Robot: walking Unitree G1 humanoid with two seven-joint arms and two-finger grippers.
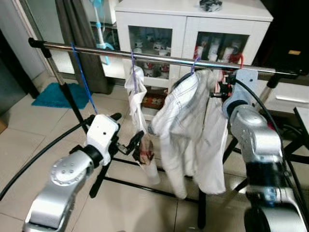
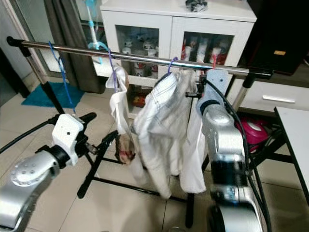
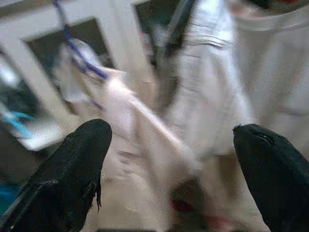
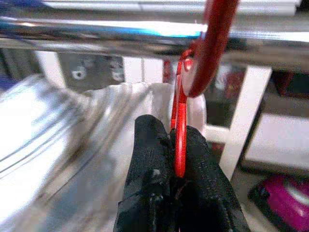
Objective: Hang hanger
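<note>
A steel rail (image 1: 159,58) spans the clothes rack. The red hanger (image 4: 179,130) has its hook curved over the rail (image 4: 120,29), and a white garment (image 1: 212,145) hangs from it. My right gripper (image 4: 177,145) is shut on the red hanger's neck just below the rail, at the rail's right end (image 1: 219,91). My left gripper (image 1: 131,144) is open, low beside a small white garment (image 1: 137,92) on a purple hanger. Its black fingers (image 3: 72,169) stand wide apart with nothing between them.
A checked white shirt (image 1: 178,116) hangs between the two garments. A blue hanger (image 1: 82,72) hangs bare at the left. A white glass-door cabinet (image 1: 193,21) stands behind, a teal mat (image 1: 58,94) at the left, the rack's black legs (image 1: 145,186) below, a magenta object (image 2: 256,133) at the right.
</note>
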